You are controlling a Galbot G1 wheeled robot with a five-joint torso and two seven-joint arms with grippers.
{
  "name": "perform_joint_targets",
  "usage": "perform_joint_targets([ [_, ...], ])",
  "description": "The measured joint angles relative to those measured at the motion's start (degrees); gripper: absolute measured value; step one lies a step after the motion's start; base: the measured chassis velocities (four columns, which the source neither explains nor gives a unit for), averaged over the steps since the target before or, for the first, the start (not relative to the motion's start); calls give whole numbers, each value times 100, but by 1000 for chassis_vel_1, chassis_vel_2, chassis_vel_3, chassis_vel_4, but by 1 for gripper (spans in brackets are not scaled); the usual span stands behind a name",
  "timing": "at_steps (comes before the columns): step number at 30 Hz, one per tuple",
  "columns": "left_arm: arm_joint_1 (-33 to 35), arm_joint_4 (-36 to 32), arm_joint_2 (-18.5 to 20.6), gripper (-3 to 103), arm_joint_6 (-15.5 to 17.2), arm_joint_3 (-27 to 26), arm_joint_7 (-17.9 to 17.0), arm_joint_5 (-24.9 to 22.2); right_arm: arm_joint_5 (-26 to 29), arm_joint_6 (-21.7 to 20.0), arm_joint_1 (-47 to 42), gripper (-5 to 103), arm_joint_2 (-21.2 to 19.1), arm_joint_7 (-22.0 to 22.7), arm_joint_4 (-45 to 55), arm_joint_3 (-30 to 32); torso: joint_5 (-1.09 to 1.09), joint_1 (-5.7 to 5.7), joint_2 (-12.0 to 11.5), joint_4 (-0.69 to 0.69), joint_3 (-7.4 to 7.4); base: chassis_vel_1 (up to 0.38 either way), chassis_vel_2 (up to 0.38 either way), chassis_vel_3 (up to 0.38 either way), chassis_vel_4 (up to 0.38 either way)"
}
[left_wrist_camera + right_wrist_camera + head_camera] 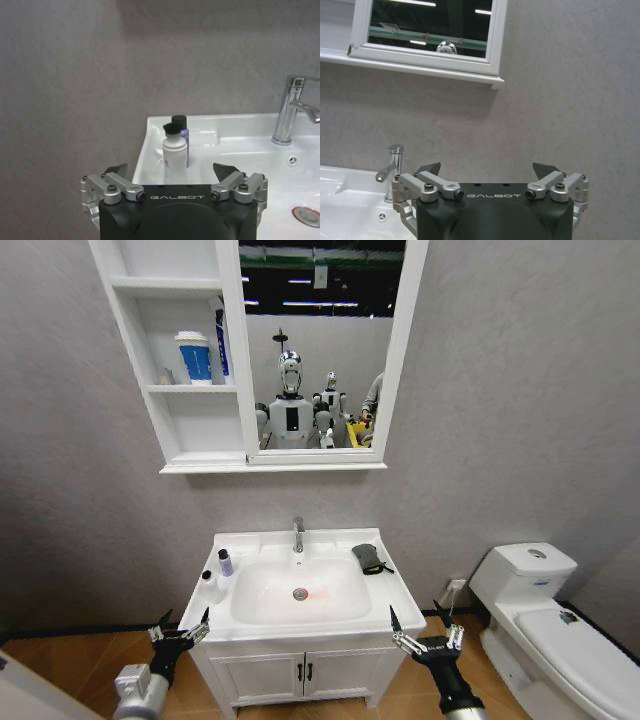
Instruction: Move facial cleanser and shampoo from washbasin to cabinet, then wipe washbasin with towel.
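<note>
The white washbasin (300, 632) stands below the wall cabinet (185, 430). On the washbasin's left rim stand a small white bottle (208, 583) (174, 157) and a purple one (226, 563) (185, 134), both black-capped; I cannot tell which is the facial cleanser and which the shampoo. The dark towel (368, 558) lies crumpled on the right rim. My left gripper (180, 628) (171, 171) hangs open off the front left corner, facing the bottles. My right gripper (426, 632) (486, 170) is open off the front right corner.
A chrome faucet (298, 534) (393, 162) rises at the basin's back. The cabinet's middle shelf holds a white-and-blue cup (194, 358) and a tube (220, 340); its mirror (320, 350) hangs to the right. A white toilet (540, 620) stands at the right.
</note>
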Motion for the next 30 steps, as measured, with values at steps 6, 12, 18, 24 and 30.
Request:
perform_joint_targets([
  [6,-323,462,177,97,10,189,-35,13,-10,10,-17,100,93,61,-109,-3,0,4,-1,0,1,0,0,0,0],
  [12,-902,1198,387,97,7,461,-287,8,-105,110,-79,100,277,191,-177,46,0,3,-1,0,1,0,0,0,0],
  [18,-1270,1565,524,97,72,736,-407,-209,-127,141,-133,100,309,236,-177,108,0,3,-1,0,1,0,0,0,0],
  [24,-1373,1669,540,97,85,863,-417,-228,-149,142,-151,100,354,240,-186,116,0,3,-1,1,1,0,0,0,0],
  [30,-1717,1946,492,97,107,999,-474,-335,-220,194,-243,100,500,257,-200,139,0,3,-1,0,1,0,0,0,0],
])
